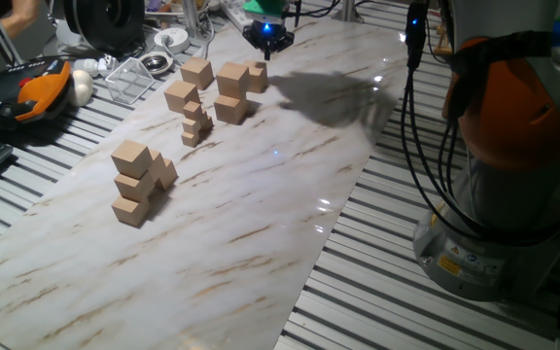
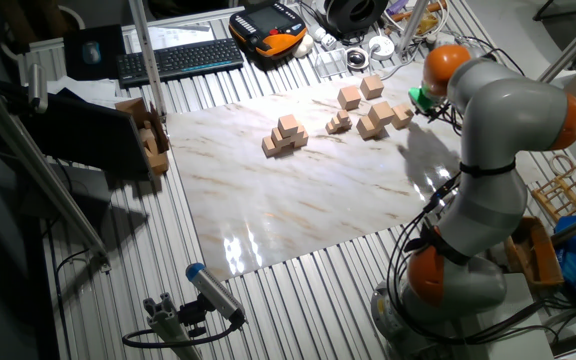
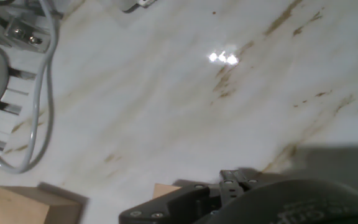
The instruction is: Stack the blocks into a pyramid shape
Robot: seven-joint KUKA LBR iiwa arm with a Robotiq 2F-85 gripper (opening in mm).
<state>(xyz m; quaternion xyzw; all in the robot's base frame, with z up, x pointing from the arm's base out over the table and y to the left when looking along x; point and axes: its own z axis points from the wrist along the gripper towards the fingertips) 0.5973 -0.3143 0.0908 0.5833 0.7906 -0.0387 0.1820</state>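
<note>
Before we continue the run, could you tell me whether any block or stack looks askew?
Yes: the near pile of blocks has its cubes twisted out of line rather than squarely stepped. Nothing looks spilled or damaged.

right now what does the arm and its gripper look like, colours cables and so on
The arm has rounded light grey segments with orange bands at the joints, standing on a grey base with a yellow label. Black cables hang in loops alongside it. The gripper is small and dark, with a green part above it and a blue light glowing on it.
</note>
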